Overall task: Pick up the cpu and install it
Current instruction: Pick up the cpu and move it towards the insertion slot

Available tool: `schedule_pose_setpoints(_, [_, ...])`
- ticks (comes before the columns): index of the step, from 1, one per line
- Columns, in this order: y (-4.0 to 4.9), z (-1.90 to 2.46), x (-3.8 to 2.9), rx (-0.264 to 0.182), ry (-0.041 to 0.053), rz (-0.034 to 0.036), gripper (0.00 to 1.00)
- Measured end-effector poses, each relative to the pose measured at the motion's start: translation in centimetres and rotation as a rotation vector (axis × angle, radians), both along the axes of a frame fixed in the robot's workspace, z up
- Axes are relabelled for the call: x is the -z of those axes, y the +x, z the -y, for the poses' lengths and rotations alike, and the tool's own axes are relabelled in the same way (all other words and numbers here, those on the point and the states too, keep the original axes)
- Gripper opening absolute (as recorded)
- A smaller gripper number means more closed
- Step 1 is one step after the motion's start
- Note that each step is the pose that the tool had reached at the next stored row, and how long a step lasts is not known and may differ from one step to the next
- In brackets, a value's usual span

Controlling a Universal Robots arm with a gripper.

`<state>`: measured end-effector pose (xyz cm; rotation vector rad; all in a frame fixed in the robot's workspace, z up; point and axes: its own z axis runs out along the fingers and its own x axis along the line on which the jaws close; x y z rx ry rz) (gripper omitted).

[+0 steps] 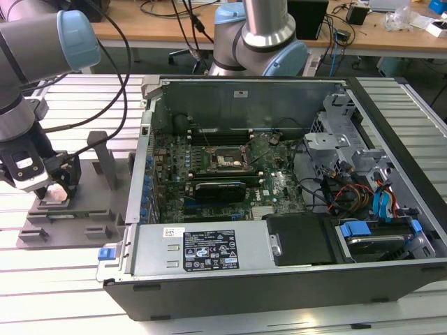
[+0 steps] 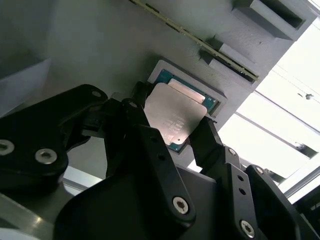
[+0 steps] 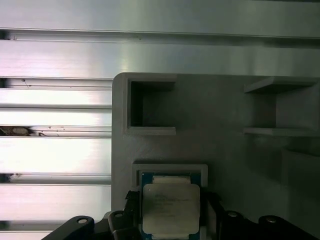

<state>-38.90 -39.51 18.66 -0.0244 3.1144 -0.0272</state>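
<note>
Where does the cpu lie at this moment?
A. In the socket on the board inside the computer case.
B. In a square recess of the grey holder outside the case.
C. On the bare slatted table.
B: the cpu sits in a recess of the grey holder, with the gripper at it.

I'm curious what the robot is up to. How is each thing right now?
Small flat square cpu chip with silver-grey metal top: lying in its pocket, not lifted.
Grey plastic holder: resting on the slatted metal table, chip inside.
Black gripper: down low at the chip.
Big dark computer case: lying open, circuit board showing.
</note>
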Motion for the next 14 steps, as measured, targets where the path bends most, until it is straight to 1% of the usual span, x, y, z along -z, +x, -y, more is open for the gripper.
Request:
schedule_pose_setpoints(4, [0.00, 0.00, 0.02, 0.000, 0.0000, -0.0003, 0.62])
schedule_pose_setpoints(5, [-0.01, 0.00, 0.02, 0.000, -0.0001, -0.0003, 0.60])
schedule_pose_setpoints(6, [-0.01, 0.00, 0.03, 0.000, 0.0000, 0.0000, 0.55])
schedule_pose_setpoints(14, [0.00, 0.00, 0.08, 0.000, 0.0000, 0.0001, 0.55])
